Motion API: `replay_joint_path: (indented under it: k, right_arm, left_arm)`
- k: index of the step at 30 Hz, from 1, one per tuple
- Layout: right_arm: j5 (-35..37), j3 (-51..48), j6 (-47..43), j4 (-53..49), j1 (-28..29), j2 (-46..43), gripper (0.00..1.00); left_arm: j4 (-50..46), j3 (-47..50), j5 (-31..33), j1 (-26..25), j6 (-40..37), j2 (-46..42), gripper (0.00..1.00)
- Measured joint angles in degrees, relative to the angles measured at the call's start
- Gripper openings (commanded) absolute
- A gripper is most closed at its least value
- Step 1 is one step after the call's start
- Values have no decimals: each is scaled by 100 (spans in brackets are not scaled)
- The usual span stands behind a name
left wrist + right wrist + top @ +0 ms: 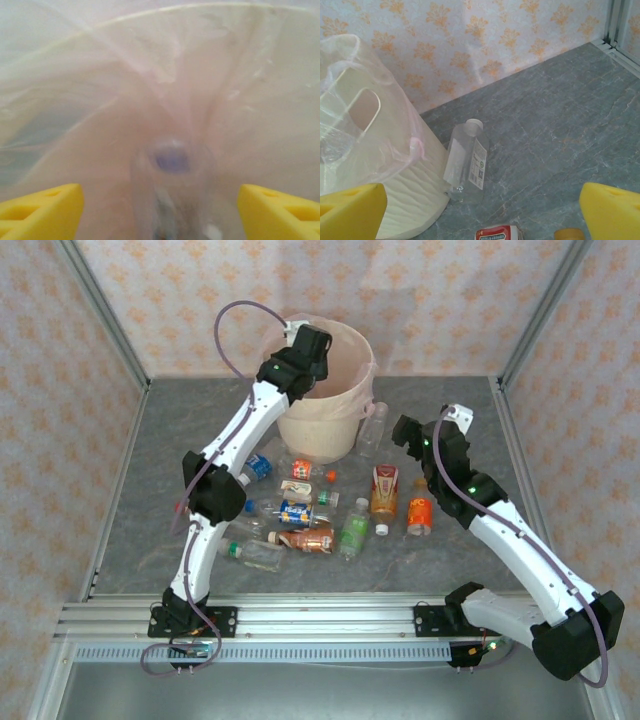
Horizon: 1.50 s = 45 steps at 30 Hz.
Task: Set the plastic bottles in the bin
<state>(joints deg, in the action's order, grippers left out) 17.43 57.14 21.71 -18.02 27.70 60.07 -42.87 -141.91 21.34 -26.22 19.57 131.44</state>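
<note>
Inventory from my station, nearest row first.

1. By the arm bases, on the grey table [160,440]: a clear bottle [255,553] lying flat, a brown-labelled bottle [308,539] just beside it, and a green-labelled bottle [354,530] to their right.
2. Next row: a blue-labelled bottle [295,510], a white-capped bottle [384,490] and an orange-labelled bottle [420,512], the last two side by side.
3. Right gripper [480,210]: it hangs above the table right of the bin, its yellow pads [612,212] spread wide with nothing between them.
4. A square clear bottle [467,160] lies against the bin's foot, white cap pointing at the wall.
5. Bin [325,430]: cream, pink-lined, at the table's rear centre.
6. Left gripper [160,200]: over the bin's mouth, fingers wide apart. Inside the liner I see a blurred bottle [172,165] with a bluish cap, and neither pad touches it.
</note>
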Motion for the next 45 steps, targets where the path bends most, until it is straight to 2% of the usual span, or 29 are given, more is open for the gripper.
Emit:
replay_joint_path:
  k: [5, 6, 7, 11, 20, 29, 37, 45]
  right_arm:
    - [72, -9, 170, -101, -15, 33, 99]
    - [76, -17, 212, -107, -24, 33, 99]
    - [76, -39, 256, -111, -48, 33, 99]
    - [-4, -186, 470, -208, -219, 35, 99]
    - [-590, -721, 1005, -745, -693, 33, 99]
    - [-857, -1102, 1322, -1419, -719, 59, 100]
    - [-1283, -1130, 1226, -1871, -726, 1147, 97]
    - [-1423, -1300, 1056, -1762, -726, 1604, 94]
  left_arm:
    - [-105, -72, 7, 11, -9, -46, 93]
    - [-129, -72, -15, 9, -9, -70, 99]
    - [-160, -72, -79, 9, 2, -120, 100]
    - [-105, 181, -474, 7, -13, -566, 100]
    - [1047, 2734, -1508, 7, 15, -3110, 100]
    - [1934, 4909, -2186, 7, 173, -4747, 100]
    - [2124, 6673, -2197, 7, 608, -5987, 100]
    - [1805, 7724, -1722, 7, 1032, -6977, 100]
